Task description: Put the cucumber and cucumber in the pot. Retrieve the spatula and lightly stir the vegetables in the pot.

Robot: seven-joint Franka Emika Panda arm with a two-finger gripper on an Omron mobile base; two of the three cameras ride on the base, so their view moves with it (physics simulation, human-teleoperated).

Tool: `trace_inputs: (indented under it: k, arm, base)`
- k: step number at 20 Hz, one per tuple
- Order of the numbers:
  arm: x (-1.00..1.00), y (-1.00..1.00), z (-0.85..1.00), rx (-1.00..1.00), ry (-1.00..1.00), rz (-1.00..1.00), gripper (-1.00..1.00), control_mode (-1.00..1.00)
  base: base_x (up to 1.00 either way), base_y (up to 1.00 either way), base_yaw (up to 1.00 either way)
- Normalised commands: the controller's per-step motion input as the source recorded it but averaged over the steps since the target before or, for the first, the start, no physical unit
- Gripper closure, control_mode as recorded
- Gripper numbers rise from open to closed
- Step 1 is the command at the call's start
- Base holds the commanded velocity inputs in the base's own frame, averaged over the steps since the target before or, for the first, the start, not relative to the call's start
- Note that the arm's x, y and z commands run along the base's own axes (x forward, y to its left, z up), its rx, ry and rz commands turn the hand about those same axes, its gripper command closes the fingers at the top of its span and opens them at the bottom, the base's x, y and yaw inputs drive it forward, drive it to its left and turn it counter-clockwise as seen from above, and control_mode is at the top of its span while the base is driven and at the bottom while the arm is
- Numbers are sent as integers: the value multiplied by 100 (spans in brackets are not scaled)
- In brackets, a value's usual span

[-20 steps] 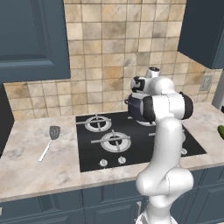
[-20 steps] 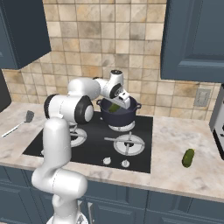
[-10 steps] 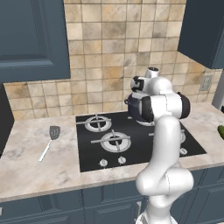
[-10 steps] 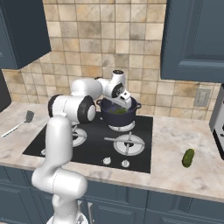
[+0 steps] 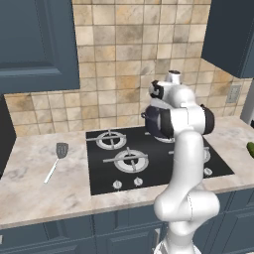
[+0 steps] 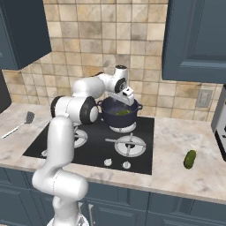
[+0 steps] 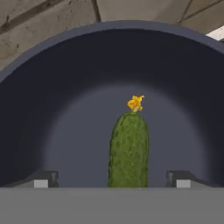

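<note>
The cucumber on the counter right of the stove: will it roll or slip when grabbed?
Likely yes: the cucumber is a stubby rounded oblong lying on smooth marble counter, so a nudge could roll it. It looks stiff and bumpy-skinned, so grip should probably hold.

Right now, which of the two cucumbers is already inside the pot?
The cucumber with the yellow tip lies on the bottom of the pot, between the open gripper's fingertips. The other cucumber lies on the counter right of the stove.

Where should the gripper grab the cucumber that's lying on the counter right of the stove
Grip the cucumber across its thick middle, coming straight down from above: it lies flat on the counter, with open space around it.
</note>
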Motion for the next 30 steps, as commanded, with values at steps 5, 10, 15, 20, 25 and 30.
trace_inputs:
  k: [5,10,15,20,25,30]
  arm:
    - [-35,-18,50,-5,1,-12,-100,-100]
    - [-75,-21,32,-7,-2,0,-100,-100]
    - [-90,-14,6,-5,-9,0,-100,-100]
    - [-98,-8,-1,-3,-20,0,-100,-100]
    - [-99,-5,-4,-10,-31,0,-100,-100]
    - [-78,-11,0,-12,-2,0,-100,-100]
  base:
    - [0,0,0]
    - [0,0,0]
    - [0,0,0]
    - [0,0,0]
    - [0,0,0]
    - [0,0,0]
